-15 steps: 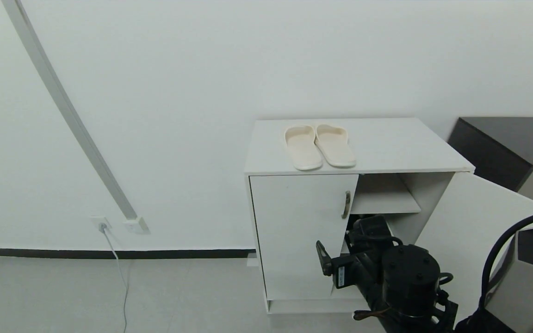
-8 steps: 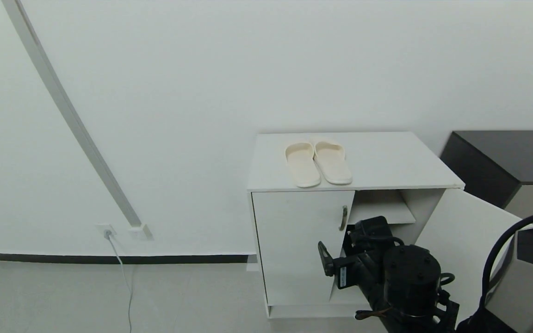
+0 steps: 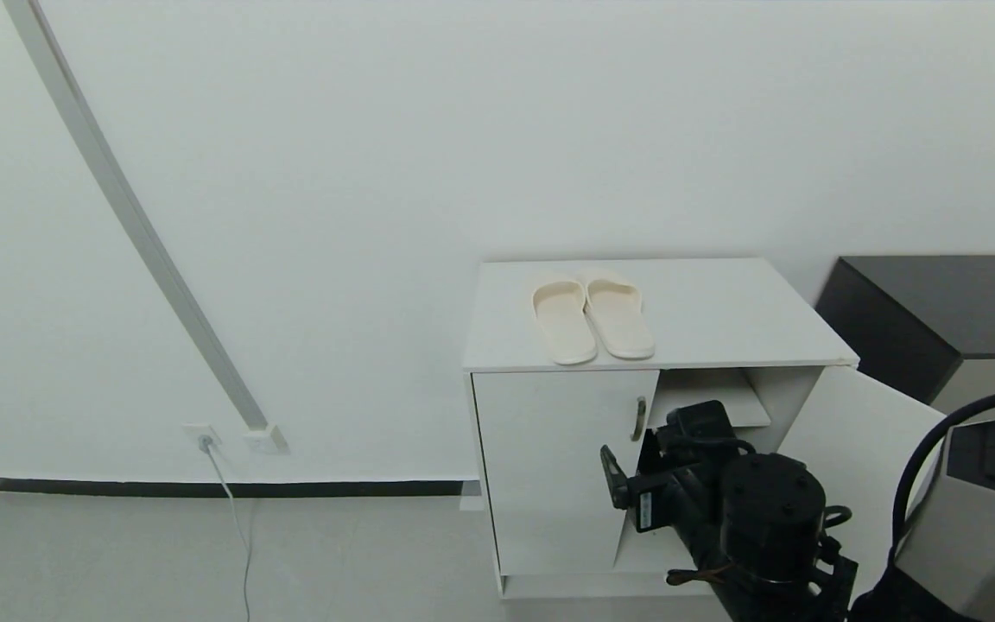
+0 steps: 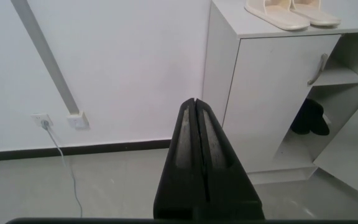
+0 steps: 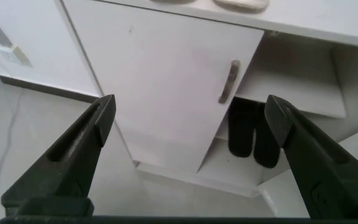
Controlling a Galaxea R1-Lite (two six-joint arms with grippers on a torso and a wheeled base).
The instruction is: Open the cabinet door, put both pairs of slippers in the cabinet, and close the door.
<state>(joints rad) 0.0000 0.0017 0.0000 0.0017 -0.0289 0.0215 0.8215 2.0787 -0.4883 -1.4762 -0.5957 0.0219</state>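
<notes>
The left gripper has its fingers pressed together with nothing between them. The right gripper is spread wide and empty, facing the cabinet. The right door is swung open and the left door is closed. A dark pair of slippers sits in the lower compartment, and a cream pair lies on the cabinet's top.

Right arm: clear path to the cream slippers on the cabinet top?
Probably yes: cream slippers lie uncovered on the cabinet top, nothing above them; right tool is open, lower, facing the closed door.
</notes>
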